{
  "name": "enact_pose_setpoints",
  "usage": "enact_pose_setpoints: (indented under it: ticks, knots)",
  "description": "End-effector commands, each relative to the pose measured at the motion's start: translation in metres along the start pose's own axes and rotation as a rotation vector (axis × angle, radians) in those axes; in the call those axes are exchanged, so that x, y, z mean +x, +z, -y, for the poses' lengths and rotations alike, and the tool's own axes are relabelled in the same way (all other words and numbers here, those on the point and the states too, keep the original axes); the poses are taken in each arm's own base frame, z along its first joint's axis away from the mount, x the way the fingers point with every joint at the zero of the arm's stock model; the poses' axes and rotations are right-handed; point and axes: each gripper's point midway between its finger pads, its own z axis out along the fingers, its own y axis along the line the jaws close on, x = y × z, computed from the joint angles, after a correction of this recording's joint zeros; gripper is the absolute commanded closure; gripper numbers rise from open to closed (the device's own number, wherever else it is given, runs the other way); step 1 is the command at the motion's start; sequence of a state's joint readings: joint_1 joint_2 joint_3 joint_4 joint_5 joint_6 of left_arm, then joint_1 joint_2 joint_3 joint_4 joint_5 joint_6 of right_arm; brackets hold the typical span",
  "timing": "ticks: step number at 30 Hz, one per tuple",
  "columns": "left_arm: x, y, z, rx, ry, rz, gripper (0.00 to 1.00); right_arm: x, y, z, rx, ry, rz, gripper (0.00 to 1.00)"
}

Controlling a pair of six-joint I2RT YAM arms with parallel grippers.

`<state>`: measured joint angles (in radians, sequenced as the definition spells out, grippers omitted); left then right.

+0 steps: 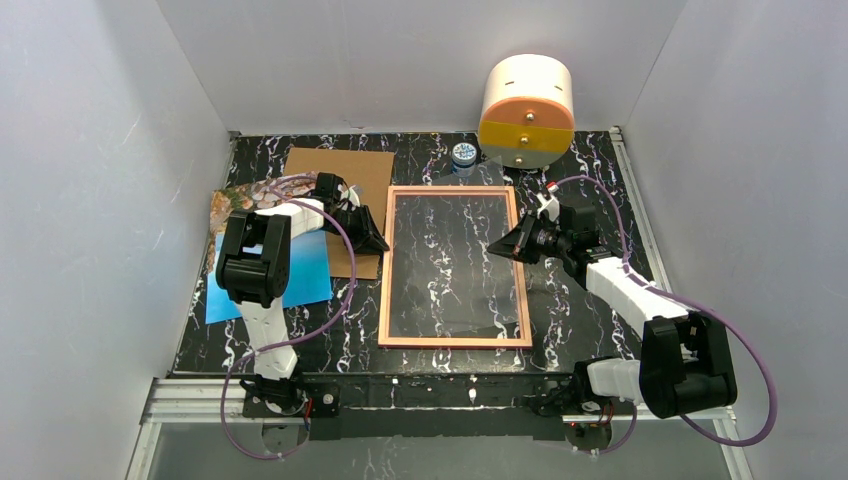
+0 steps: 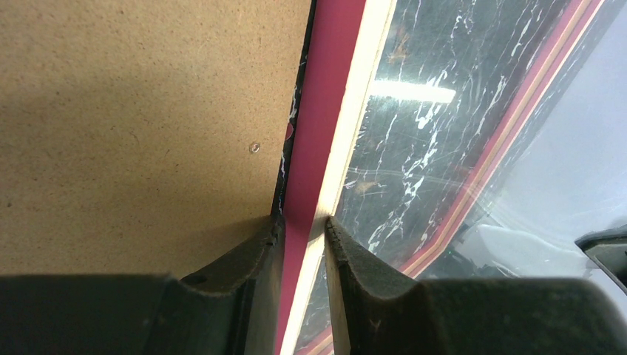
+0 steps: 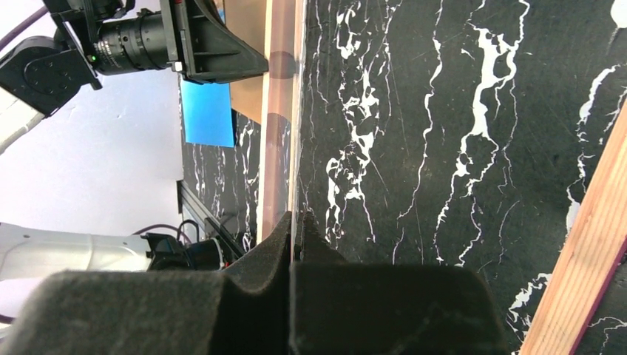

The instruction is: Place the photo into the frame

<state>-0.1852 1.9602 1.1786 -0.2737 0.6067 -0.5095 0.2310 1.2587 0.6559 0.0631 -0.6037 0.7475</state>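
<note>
The frame [image 1: 455,341] lies in the middle of the table with its tan-orange rim up, and the marble shows through its clear pane [image 1: 450,270]. My left gripper [image 1: 378,238] is partly open around the frame's left rim; the left wrist view shows the jaws [image 2: 303,222] on either side of the pink-red and cream rim [image 2: 325,89]. My right gripper [image 1: 495,248] reaches in over the right rim. In the right wrist view it [image 3: 294,218] is shut on the thin pane edge [image 3: 296,148], with the wooden rim [image 3: 591,251] beside it. The photo [image 1: 305,275] lies at the left, partly under my left arm.
The brown cardboard backing board [image 1: 340,170] lies at the back left, next to the frame; it also fills the left of the left wrist view [image 2: 133,118]. A white cylinder with an orange and yellow face [image 1: 527,110] and a small blue jar [image 1: 463,154] stand at the back. Walls close in on both sides.
</note>
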Motion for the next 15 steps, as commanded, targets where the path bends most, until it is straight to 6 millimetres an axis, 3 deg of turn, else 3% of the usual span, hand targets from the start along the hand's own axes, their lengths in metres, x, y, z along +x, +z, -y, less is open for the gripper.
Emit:
enact_pose_setpoints:
  ticks: [1,15]
  knots:
    - [0.024,0.017,-0.046,-0.166,-0.036,-0.077,0.76,-0.003,-0.001,0.001,0.01,-0.044,0.018,0.99]
    - [0.024,0.018,-0.049,-0.18,-0.032,-0.08,0.82,-0.011,0.001,0.02,0.097,-0.03,0.037,0.99]
